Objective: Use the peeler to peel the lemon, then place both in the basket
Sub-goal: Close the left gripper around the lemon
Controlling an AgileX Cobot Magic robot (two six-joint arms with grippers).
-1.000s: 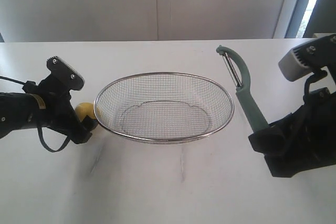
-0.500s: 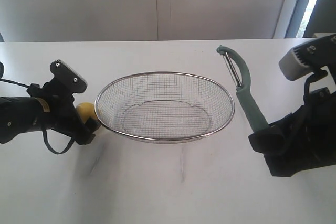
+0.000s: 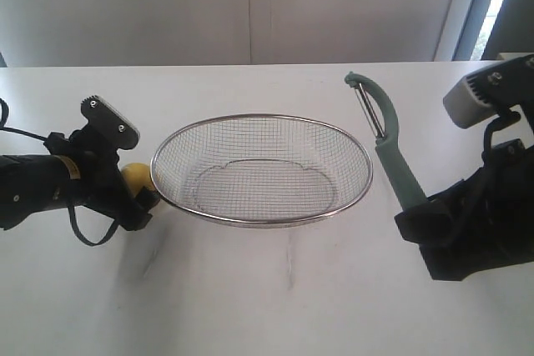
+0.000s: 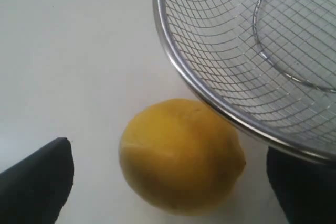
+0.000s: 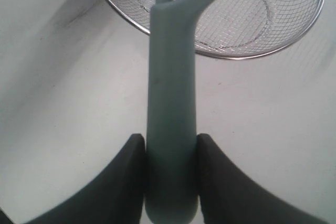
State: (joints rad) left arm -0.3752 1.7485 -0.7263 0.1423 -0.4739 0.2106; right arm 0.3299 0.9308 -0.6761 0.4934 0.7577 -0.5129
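The yellow lemon (image 3: pixel 137 177) (image 4: pixel 181 156) lies on the white table, touching the left rim of the wire-mesh basket (image 3: pixel 250 223) (image 4: pixel 195 83). My left gripper (image 3: pixel 125 166) (image 4: pixel 173 187) is open, with one dark finger (image 4: pixel 37 182) on each side of the lemon and a gap to each. My right gripper (image 3: pixel 417 206) (image 5: pixel 171 153) is shut on the lower handle of the teal-green peeler (image 3: pixel 389 146) (image 5: pixel 172 103). The peeler stands up off the table to the right of the basket, blade end pointing away.
A pale wall runs behind the table's far edge. A window frame (image 3: pixel 492 6) shows at the back right. My right arm's dark bulk (image 3: pixel 476 223) fills the right side of the table.
My left gripper has shifted slightly to the right and settled lower around the lemon. The right arm, peeler and basket have not moved.
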